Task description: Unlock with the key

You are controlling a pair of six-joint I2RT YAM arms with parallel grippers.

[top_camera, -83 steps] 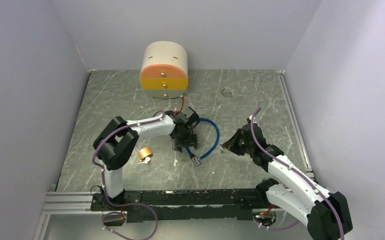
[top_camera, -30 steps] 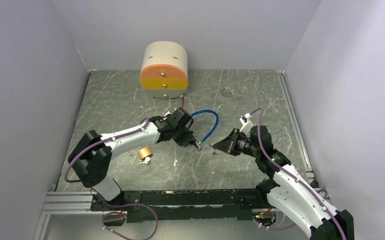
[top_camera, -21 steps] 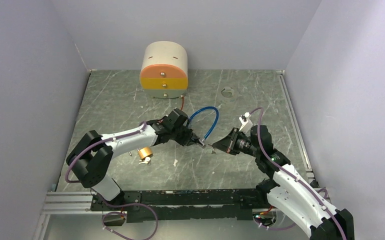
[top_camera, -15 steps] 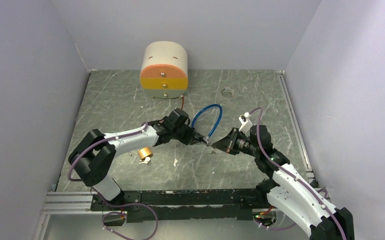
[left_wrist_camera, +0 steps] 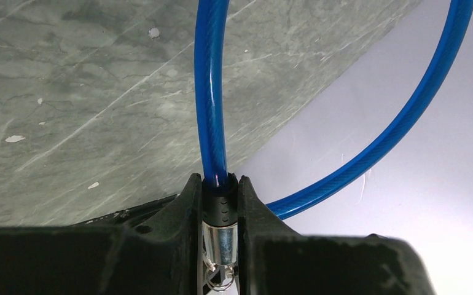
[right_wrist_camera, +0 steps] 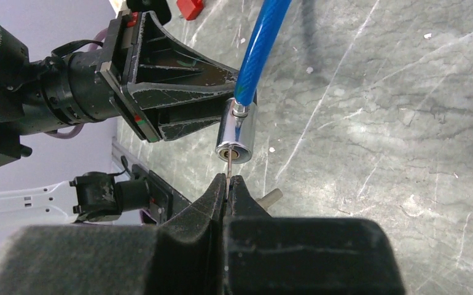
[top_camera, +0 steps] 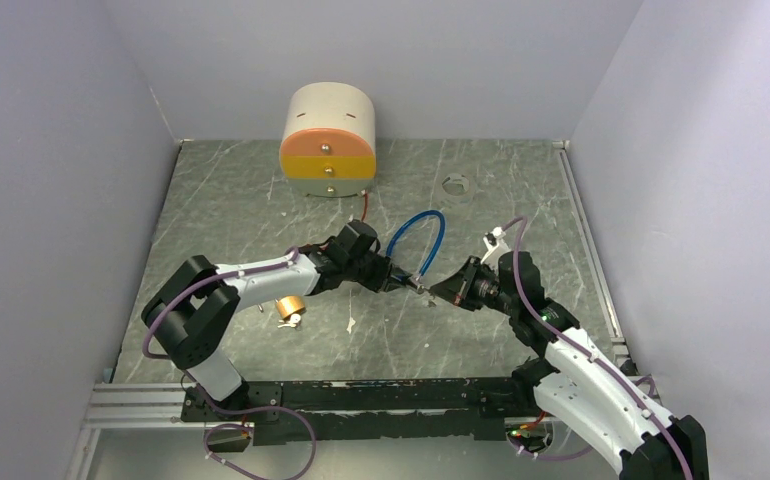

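The left gripper [left_wrist_camera: 219, 184] is pinching the black collar of a blue cable lock [left_wrist_camera: 212, 92] in its jaws, over the middle of the grey marbled worktop [top_camera: 521, 190]. The lock's steel cylinder [right_wrist_camera: 239, 130] is pointing toward the right gripper [right_wrist_camera: 228, 182], whose jaws are pressing together on a thin key [right_wrist_camera: 228, 165]. The key's tip is reaching the cylinder's end face.

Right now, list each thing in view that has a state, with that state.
left gripper, shut on cable lock.
cable lock, cable end seated in its cylinder.
right gripper, shut on key.
key, tip at the keyhole, blade mostly outside.
drawer unit, drawers shut.
brass padlock, lying on table; shackle too small to tell.
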